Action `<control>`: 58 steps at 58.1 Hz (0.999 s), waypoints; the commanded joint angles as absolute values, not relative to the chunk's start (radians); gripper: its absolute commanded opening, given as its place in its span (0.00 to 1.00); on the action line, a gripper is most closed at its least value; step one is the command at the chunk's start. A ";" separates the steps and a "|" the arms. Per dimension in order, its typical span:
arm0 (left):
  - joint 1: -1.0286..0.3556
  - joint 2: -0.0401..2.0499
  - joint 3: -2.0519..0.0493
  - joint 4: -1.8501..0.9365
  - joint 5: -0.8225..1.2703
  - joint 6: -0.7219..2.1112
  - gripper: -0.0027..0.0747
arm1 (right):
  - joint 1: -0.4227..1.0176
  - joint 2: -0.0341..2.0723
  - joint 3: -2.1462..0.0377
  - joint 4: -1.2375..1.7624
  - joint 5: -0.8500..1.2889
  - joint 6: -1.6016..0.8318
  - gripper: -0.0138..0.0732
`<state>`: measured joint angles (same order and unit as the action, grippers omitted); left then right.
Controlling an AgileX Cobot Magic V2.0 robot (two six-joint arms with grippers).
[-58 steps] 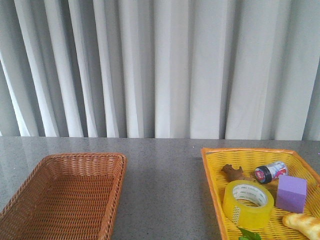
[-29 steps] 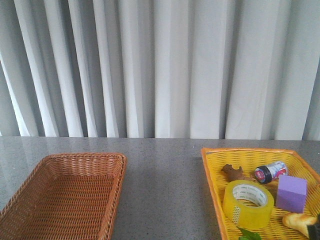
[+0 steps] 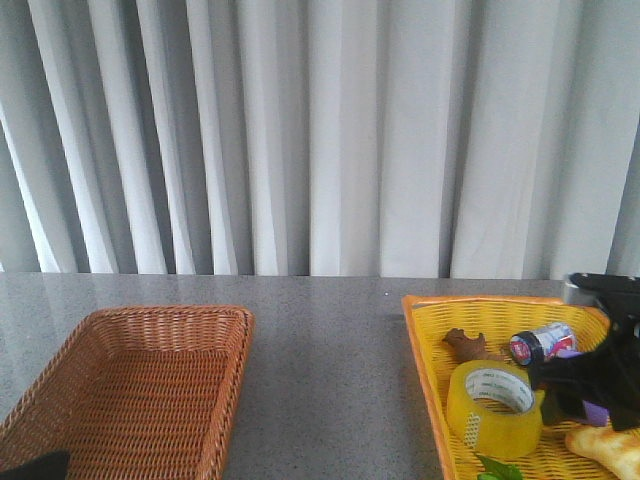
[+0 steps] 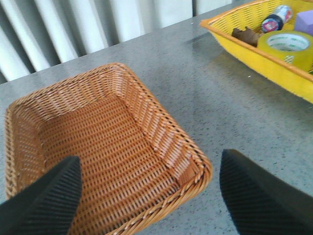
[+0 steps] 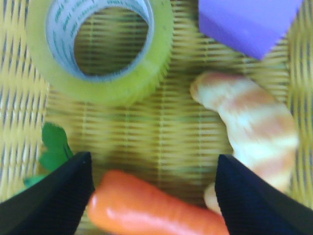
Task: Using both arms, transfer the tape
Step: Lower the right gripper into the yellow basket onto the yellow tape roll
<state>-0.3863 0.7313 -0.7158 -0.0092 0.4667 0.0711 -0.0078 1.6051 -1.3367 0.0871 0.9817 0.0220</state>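
Since the earlier frames, the right arm had entered the front view over the yellow tray, covering most of the purple cube that was previously in plain sight; a dark shape had also appeared at the bottom-left corner, beside the brown wicker basket. The tape had not shifted — it lay flat inside the yellow tray, its white printed core facing up.

Around the tape, within the tray: a small brown object behind it, a can lying on its side behind and to the right, a bread roll to the right, and a green leaf just in front.

Right wrist view: the right gripper hung above the tray with its fingers set wide apart, holding nothing. The tape lay beyond the fingertips, with the cube and bread roll to one side and a carrot between the fingers.

Left wrist view: the left gripper was likewise spread wide and held nothing, poised over the wicker basket. The tray with the tape stood well apart from the basket on the grey table.
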 commanded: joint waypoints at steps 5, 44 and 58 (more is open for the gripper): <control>-0.404 0.733 -0.749 -0.032 0.384 0.071 0.77 | -0.013 1.701 -1.505 0.108 1.010 0.065 0.74; -0.404 0.733 -0.749 -0.032 0.382 0.072 0.77 | -0.013 1.970 -1.708 0.151 1.043 0.149 0.40; -0.404 0.733 -0.749 -0.032 0.383 0.073 0.77 | -0.013 1.967 -1.724 0.151 1.053 0.146 0.23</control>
<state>-0.3964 0.7313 -0.7158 -0.0201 0.4594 0.0720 -0.0122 2.0191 -1.6830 0.1271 1.0717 0.1490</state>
